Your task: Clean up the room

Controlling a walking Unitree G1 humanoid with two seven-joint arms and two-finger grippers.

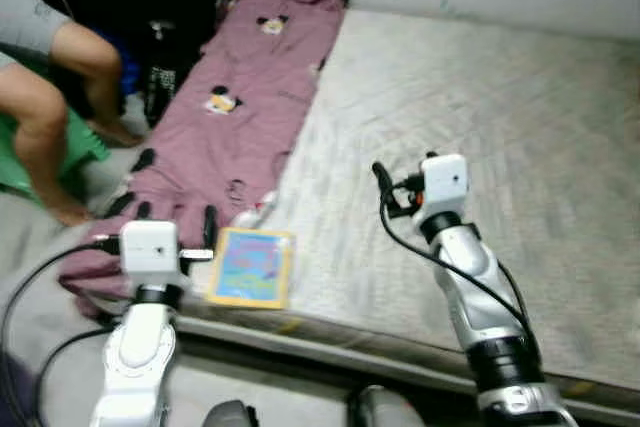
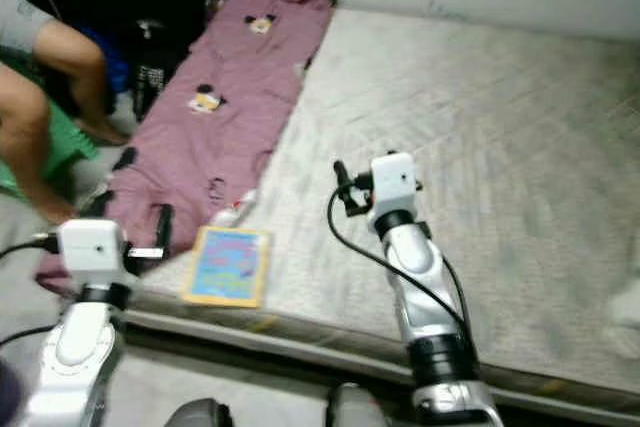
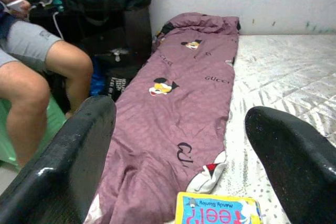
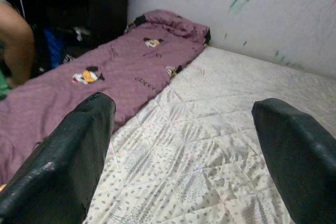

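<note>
A mauve blanket (image 1: 240, 107) with cartoon prints lies along the left side of a grey-white quilted mattress (image 1: 500, 87). A thin yellow and blue picture book (image 1: 252, 267) rests flat near the mattress's front edge, beside the blanket's lower end. My left gripper (image 1: 178, 217) hovers open over that lower end, just left of the book. The left wrist view has the book (image 3: 218, 211) low between its fingers (image 3: 68, 166). My right gripper (image 1: 405, 167) is open above the middle of the mattress, holding nothing. Its wrist view faces the blanket (image 4: 105, 82) and the wall.
A person (image 1: 50, 77) sits at the left on a green stool (image 1: 85, 142), bare legs close to the mattress's edge. Black bags (image 1: 160, 67) stand behind them by the wall. The mattress's front edge (image 1: 330, 342) runs just before me.
</note>
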